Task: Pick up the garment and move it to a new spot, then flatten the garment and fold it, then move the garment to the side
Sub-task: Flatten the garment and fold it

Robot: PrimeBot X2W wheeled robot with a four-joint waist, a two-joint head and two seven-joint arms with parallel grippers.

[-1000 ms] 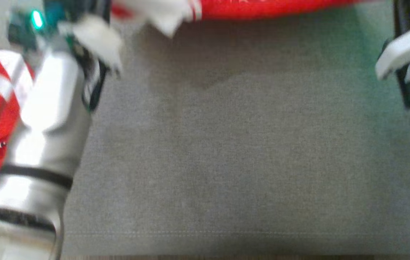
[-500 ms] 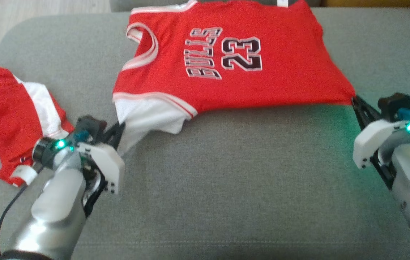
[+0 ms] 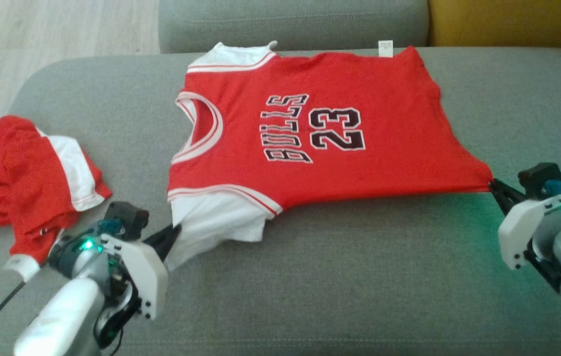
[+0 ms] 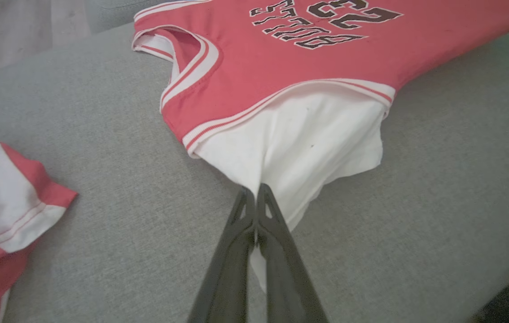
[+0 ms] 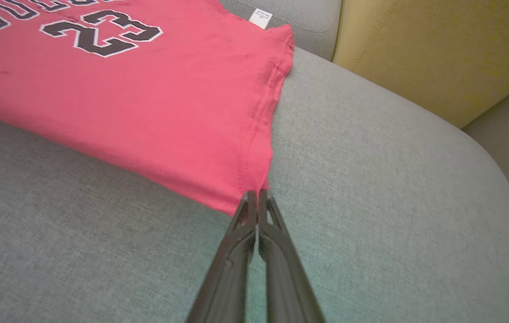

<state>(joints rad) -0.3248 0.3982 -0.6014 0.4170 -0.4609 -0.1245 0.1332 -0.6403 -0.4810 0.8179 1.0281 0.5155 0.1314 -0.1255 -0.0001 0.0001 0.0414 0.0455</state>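
**Jersey held taut at two corners on the sofa seat**

The red jersey (image 3: 320,148), printed BULLS 23, lies spread across the far half of the grey sofa seat (image 3: 359,282), with its neck towards the robot's left and its hem towards the right. The left gripper (image 3: 175,230) has its fingers pinched together on the edge of the white sleeve (image 4: 299,148). The right gripper (image 3: 491,184) is clamped just as tightly on the near hem corner. The jersey's near edge runs taut between the two grips and casts a shadow on the seat below it. Its far edge, which carries a small white label (image 3: 385,48), reaches the seam where the seat meets the grey back cushion (image 3: 290,22).

From the jersey's near edge to the front of the seat, the fabric of the seat is bare. More bare seat runs from the hem to the rounded right end. On the left, crumpled red-and-white shorts (image 3: 28,183) sit near the seat's left edge, close beside the left wrist and apart from the jersey. A yellow cushion (image 3: 508,22) stands behind the far right corner, and wooden floor (image 3: 63,24) shows past the far left corner.
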